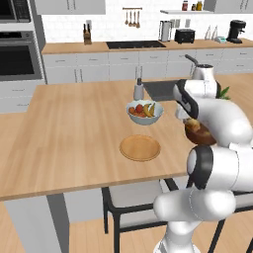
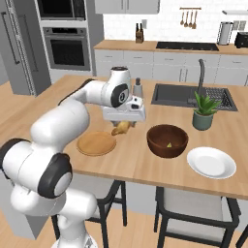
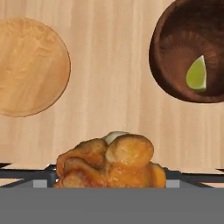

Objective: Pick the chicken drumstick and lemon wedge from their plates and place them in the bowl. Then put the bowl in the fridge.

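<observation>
With the lemon wedge already lying in the bowl, the gripper carries the chicken drumstick between wide-set jaws, between the bowl and the empty wooden plate, leaving the drop and the fridge.

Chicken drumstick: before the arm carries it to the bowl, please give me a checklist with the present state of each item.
1. Chicken drumstick between the gripper fingers: ok.
2. Drumstick lifted off the wooden plate: ok.
3. Firm grip: cannot tell.
4. Lemon wedge already in the bowl: ok.
5. White plate emptied: ok.
6. Drumstick above the bowl: not ok, it hangs between the wooden plate and the bowl.
</observation>
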Controlling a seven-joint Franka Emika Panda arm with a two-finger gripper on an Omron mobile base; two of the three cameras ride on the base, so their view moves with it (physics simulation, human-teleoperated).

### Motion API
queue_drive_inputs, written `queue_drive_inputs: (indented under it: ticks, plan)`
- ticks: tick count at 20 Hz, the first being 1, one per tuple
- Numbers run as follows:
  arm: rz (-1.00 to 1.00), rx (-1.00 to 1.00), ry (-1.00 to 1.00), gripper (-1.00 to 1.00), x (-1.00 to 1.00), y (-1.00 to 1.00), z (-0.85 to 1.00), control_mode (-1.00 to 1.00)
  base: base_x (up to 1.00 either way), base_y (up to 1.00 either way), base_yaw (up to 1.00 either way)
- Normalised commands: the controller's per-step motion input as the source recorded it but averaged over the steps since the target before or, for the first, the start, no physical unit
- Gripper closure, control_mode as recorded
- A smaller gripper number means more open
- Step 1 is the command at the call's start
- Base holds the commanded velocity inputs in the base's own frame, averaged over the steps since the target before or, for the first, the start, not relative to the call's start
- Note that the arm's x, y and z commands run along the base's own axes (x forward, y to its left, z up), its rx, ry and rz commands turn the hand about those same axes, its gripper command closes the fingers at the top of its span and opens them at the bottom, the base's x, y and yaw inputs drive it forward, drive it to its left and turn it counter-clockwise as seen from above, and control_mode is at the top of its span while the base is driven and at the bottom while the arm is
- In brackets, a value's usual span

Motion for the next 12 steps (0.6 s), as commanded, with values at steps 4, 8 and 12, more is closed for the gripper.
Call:
queue_drive_inputs:
  ticks: [4, 8, 12]
  plan:
    - [-0.21, 0.0, 0.05, 1.0, 0.29, -0.73, -0.04, -1.0, 0.0, 0.0, 0.0]
    - [-0.14, 0.0, 0.05, 1.0, 0.5, -0.63, -0.09, -1.0, 0.0, 0.0, 0.0]
    - [-0.01, 0.03, 0.02, 1.0, 0.55, -0.43, -0.27, -1.0, 0.0, 0.0, 0.0]
